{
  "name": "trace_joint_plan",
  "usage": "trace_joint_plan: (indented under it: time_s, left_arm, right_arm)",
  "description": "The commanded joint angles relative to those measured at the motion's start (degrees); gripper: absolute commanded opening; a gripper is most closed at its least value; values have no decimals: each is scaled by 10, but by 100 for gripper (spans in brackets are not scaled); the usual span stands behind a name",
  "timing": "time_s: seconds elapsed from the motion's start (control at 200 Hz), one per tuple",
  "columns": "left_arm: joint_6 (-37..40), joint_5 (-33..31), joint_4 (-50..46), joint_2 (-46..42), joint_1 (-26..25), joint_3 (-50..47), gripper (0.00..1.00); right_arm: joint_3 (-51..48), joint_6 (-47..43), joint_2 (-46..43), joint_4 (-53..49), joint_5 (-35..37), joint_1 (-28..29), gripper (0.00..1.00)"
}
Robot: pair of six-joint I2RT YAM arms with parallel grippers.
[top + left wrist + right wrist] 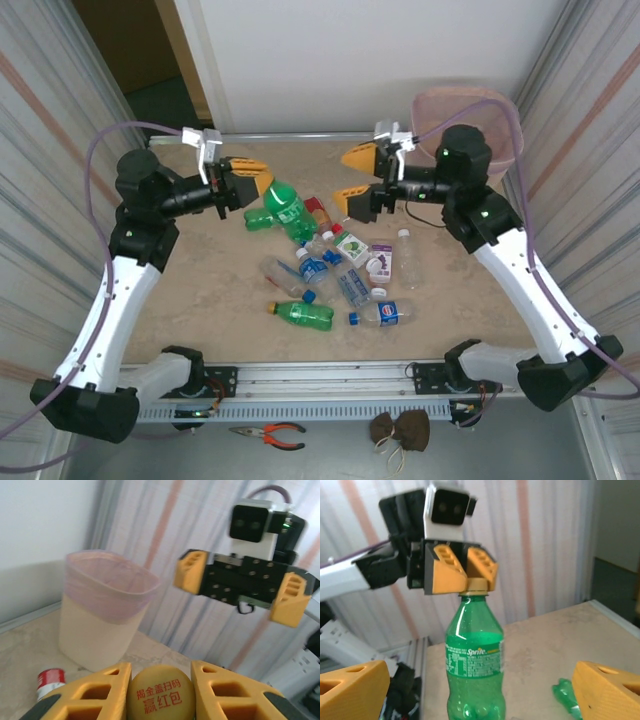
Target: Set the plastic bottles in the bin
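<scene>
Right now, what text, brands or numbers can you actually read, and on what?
"Sprite": label of the green bottle held by its cap in the left gripper.
"揭金盖扫码 赢红包": top of that bottle's yellow cap.
Labels on the other bottles on the table: too small to read.

left fingers (248,165) clamping green bottle (474,665), right fingers (360,157) wide apart

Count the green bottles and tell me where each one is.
3. A Sprite bottle hangs by its cap from the left gripper. A second green bottle lies on the table close by. A third green bottle lies nearest the arm bases. Others may be hidden.
</scene>
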Motion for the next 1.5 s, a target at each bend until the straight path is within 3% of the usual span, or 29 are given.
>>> trace_joint_plan:
  time_s: [0.0, 0.421, 0.817, 1.232, 1.413, 1.493]
  left_arm:
    - [57, 35, 5, -8, -23, 33, 17]
    - [90, 67, -1, 11, -77, 66, 17]
    - [94, 42, -5, 14, -79, 72, 18]
    - [96, 11, -22, 15, -79, 73, 19]
    - [96, 4, -22, 11, -80, 69, 28]
    - [94, 3, -15, 5, -79, 65, 37]
  right_arm:
    - [13, -56, 13, -19, -22, 30, 95]
    - [22, -74, 64, -48, -50, 83, 87]
    - [30, -83, 80, -57, -50, 112, 81]
    - [34, -82, 82, -58, -39, 118, 65]
    - [34, -79, 80, -57, -37, 118, 61]
    - [32, -80, 77, -57, -33, 118, 59]
